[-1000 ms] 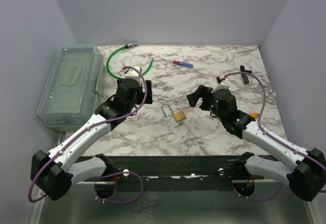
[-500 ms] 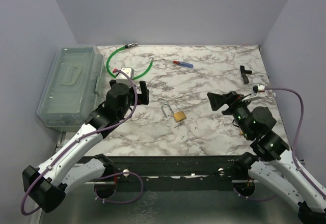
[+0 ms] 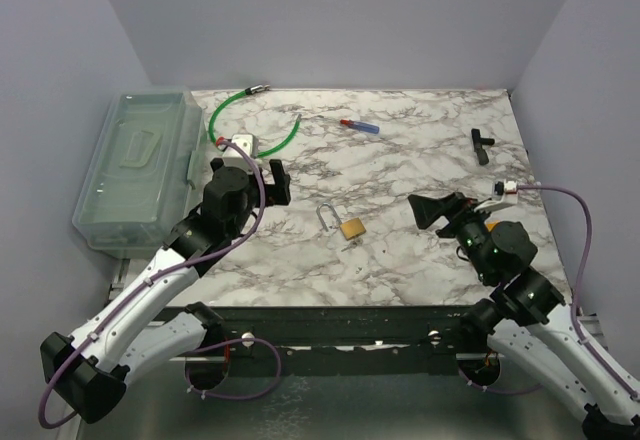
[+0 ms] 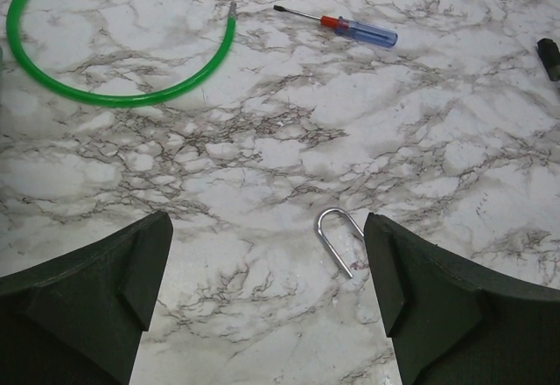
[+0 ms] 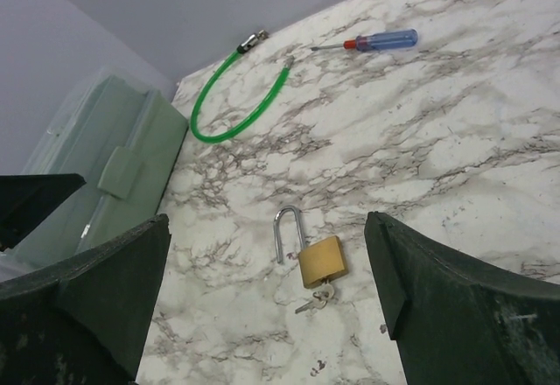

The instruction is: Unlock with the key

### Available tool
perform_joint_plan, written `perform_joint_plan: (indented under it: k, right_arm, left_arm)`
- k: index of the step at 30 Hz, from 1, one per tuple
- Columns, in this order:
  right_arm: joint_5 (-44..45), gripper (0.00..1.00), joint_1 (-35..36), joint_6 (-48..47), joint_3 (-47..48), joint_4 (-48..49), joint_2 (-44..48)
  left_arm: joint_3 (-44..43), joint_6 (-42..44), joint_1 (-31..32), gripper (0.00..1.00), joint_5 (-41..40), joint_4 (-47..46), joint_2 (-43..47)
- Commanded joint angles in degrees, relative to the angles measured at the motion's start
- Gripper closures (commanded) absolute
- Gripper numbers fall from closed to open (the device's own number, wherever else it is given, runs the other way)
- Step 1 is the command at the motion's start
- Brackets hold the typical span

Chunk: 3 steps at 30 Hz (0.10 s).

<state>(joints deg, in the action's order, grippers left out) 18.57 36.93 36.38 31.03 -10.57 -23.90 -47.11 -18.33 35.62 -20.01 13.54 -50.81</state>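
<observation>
A: Two grippers, state?
B: Left gripper (image 3: 280, 182) and right gripper (image 3: 440, 210) both gape, empty. Padlock (image 3: 351, 227) lies middle of the counter (image 3: 400, 150), between them. Its shackle (image 3: 327, 216) points to the far edge, key (image 5: 313, 300) at the near end. Neither arm looks clearly nearer.

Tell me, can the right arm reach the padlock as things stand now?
Probably yes. The padlock lies on the bare table, straight ahead of the open right gripper, with nothing between them. The left gripper stands apart on the other side.

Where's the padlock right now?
Top view: the brass padlock lies mid-table between the left gripper and right gripper, key at its base; the screwdriver lies farther back.
</observation>
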Motion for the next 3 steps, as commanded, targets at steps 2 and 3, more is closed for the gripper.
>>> perform_joint_plan:
  k: [2,3]
  right_arm:
    - [-0.19,0.00,-0.26,0.06,0.15,-0.11,-1.65]
    - [0.37,0.00,-0.20,0.34,0.11,-0.34,-1.63]
  left_arm:
    - [0.52,0.91,-0.14,0.01,-1.51,-1.15,0.77]
    - [0.61,0.93,-0.19,0.01,-1.60,-1.15,0.73]
